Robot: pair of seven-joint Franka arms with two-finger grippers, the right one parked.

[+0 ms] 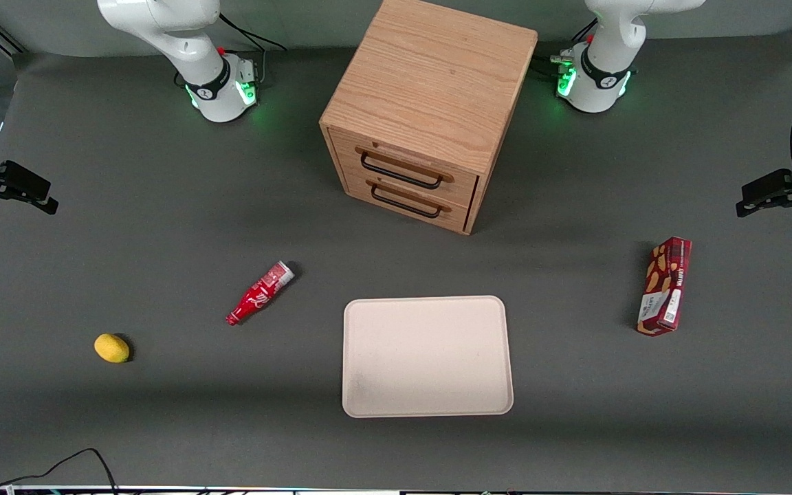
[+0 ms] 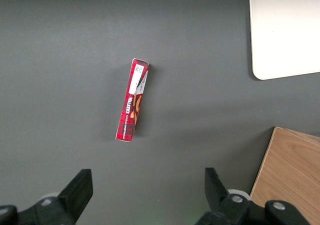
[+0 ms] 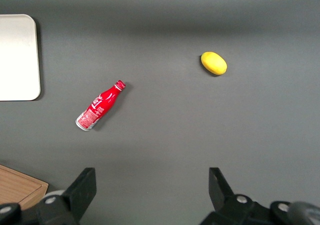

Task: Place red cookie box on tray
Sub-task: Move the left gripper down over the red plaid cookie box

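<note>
Wide apart and holding nothing, the end effector hangs high above the counter, its two dark fingers spread over bare surface with the red cookie box lying flat below, clear of both. That box rests toward the working arm's end of the counter, well apart from the tray, which sits nearer the front camera than the wooden drawer cabinet. The counter is a plain dark grey mat with soft shadows across it. A red soda bottle lies on its side and a yellow lemon sits toward the parked arm's end. The wrist camera cuts off all but one corner of the tray and of the cabinet, and the fingers' upper parts run out of frame.
</note>
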